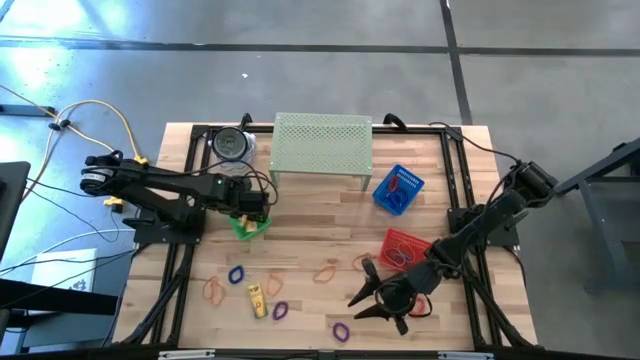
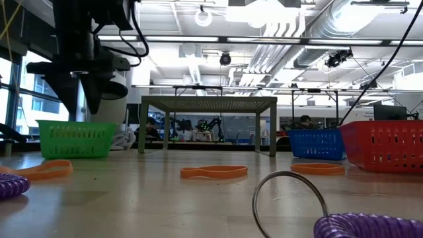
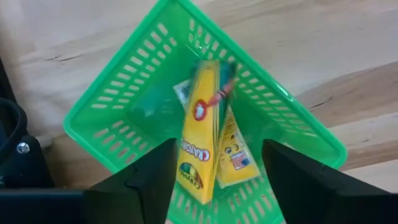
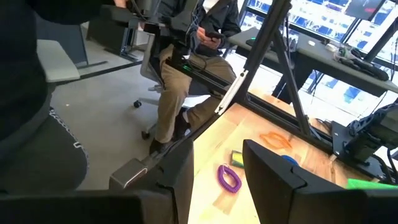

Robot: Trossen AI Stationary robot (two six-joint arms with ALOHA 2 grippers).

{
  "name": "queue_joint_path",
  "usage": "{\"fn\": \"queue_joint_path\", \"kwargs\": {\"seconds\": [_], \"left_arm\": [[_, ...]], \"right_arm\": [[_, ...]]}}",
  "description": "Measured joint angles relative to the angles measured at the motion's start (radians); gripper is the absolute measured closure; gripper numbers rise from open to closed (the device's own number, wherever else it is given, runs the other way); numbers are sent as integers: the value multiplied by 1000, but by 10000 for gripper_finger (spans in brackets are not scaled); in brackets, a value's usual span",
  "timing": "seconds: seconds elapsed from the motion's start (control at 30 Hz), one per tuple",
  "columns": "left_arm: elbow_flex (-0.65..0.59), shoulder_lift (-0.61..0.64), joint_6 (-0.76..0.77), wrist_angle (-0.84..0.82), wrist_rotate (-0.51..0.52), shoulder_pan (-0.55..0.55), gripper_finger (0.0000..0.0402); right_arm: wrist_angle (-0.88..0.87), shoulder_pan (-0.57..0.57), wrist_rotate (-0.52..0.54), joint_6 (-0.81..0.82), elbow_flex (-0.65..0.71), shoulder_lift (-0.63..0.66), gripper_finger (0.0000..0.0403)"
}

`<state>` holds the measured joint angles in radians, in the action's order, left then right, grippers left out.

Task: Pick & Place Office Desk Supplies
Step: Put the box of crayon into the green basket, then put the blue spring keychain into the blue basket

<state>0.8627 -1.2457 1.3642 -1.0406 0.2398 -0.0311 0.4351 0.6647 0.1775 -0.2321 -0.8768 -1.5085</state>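
Note:
My left gripper (image 3: 217, 149) hangs open, pointing down over the green basket (image 3: 124, 93), which stands at the left of the table (image 1: 250, 228). Two yellow crayon boxes (image 3: 199, 143) lie tilted inside the basket, below and between the fingers, and neither finger touches them. My right gripper (image 1: 362, 290) is open and holds nothing, roughly level over the near right part of the table. Purple bands (image 1: 237, 274), orange bands (image 1: 327, 272) and another yellow box (image 1: 258, 298) lie flat on the wood near the front edge. One purple band (image 4: 228, 178) shows beyond the right gripper's fingers.
A pale green perforated stand (image 1: 322, 150) and a dark-lidded jar (image 1: 232, 143) stand at the back. A blue basket (image 1: 398, 188) and a red basket (image 1: 405, 250) sit on the right. A seated person (image 4: 186, 68) shows beyond the table's edge.

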Motion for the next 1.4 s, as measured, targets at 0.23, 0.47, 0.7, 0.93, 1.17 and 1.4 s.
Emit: {"fn": "queue_joint_path", "kwargs": {"seconds": [0.23, 0.47, 0.7, 0.93, 1.17, 1.4], "left_arm": [[20, 7, -28, -2, 7, 0, 148], [104, 61, -87, -1, 26, -97, 148], [118, 61, -54, -2, -7, -384, 148], [118, 11, 325, 2, 28, -701, 148], [118, -89, 657, 2, 52, -869, 148], [118, -191, 705, 2, 18, -899, 148]], "right_arm": [[2, 0, 2, 1, 0, 0, 276], [2, 1, 2, 3, 0, 0, 276], [-15, 1, 2, 7, 0, 0, 276], [-46, 1, 2, 52, 0, 0, 276], [-46, 1, 2, 100, 0, 0, 276], [-80, 1, 3, 109, 0, 0, 276]]}}
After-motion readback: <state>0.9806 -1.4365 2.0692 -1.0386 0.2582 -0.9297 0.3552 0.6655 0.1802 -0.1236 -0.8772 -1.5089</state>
